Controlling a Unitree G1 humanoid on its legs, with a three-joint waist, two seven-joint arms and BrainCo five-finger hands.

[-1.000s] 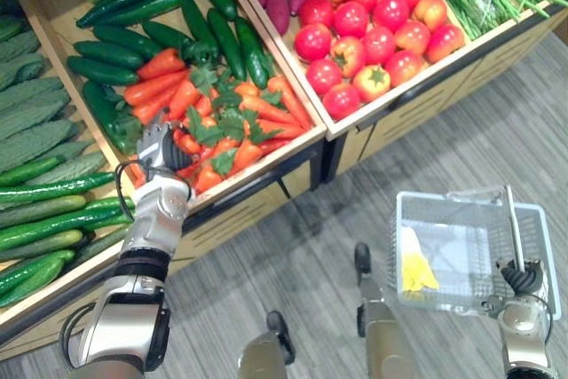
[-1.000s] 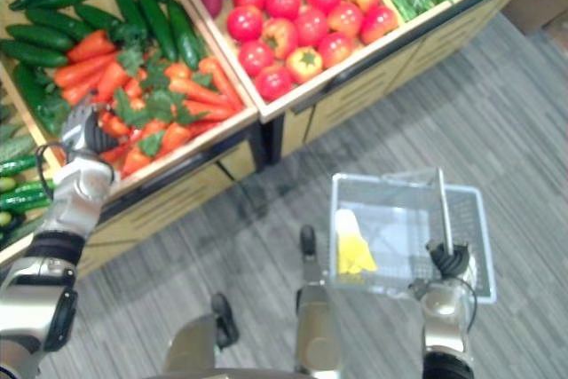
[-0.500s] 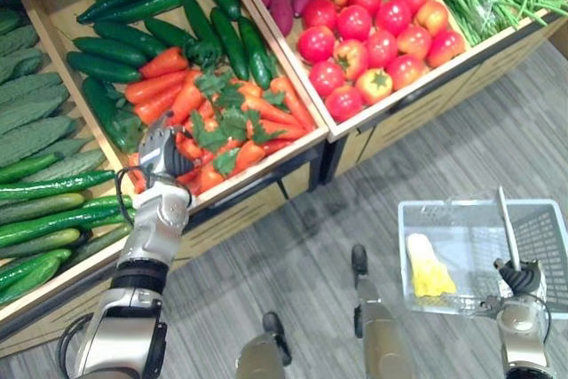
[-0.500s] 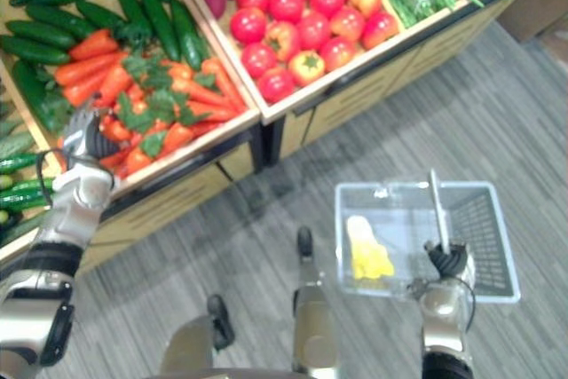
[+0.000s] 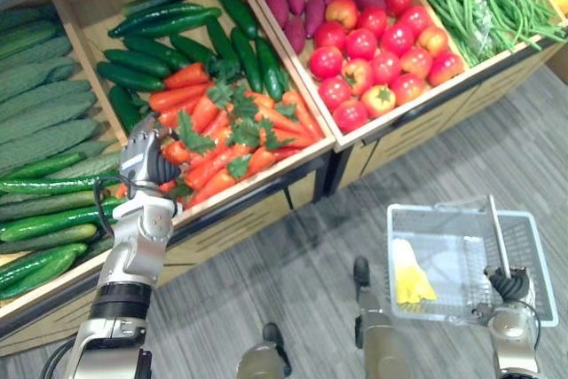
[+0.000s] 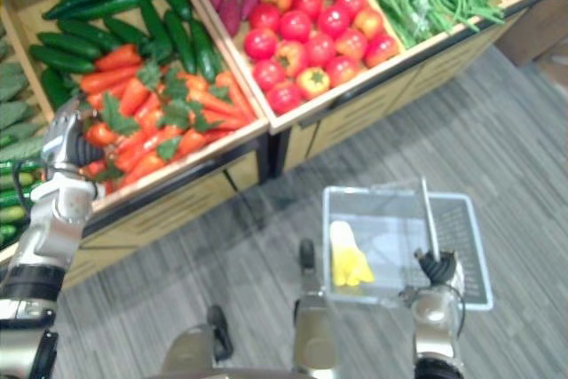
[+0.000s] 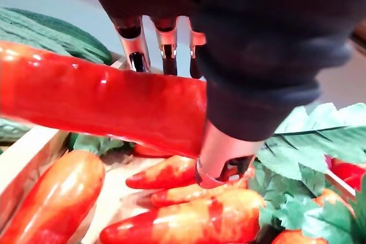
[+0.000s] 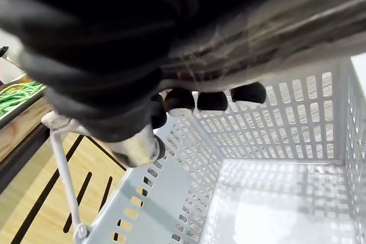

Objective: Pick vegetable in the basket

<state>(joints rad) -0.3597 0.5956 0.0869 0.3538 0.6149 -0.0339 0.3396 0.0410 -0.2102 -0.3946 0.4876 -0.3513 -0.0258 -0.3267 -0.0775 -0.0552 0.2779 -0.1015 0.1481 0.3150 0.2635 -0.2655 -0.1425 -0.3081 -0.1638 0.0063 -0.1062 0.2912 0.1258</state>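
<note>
Left hand (image 5: 146, 155): I see it at the near left corner of the carrot crate (image 5: 266, 177), fingers and thumb clamped on 1 carrot (image 7: 103, 104).
Carrot: held just above the crate's other carrots.
Right hand (image 5: 508, 286): well right of the crate, curled round the basket handle (image 5: 497, 228).
Basket (image 5: 532, 259): 1 yellow item (image 5: 411, 274) inside.

The carrot (image 7: 103, 104) in my left hand (image 7: 251, 55) is smooth and glossy, like moulded plastic, with bright highlights. Its leaves (image 7: 320, 135) look matt and veined. My fingers (image 7: 132, 41) are polished silver metal, and the cover over the hand is dark, matt and cloth-like. The basket (image 8: 274, 112) is pale perforated plastic with a slight sheen, its handle (image 5: 498, 232) a thin, smooth bar. The crates (image 5: 417, 122) are bare, matt, light wood. The bitter gourds (image 5: 44, 113) look rough and warty, the tomatoes (image 5: 364, 43) glossy. The floor (image 5: 293, 255) is matt grey with a streaky grain.
</note>
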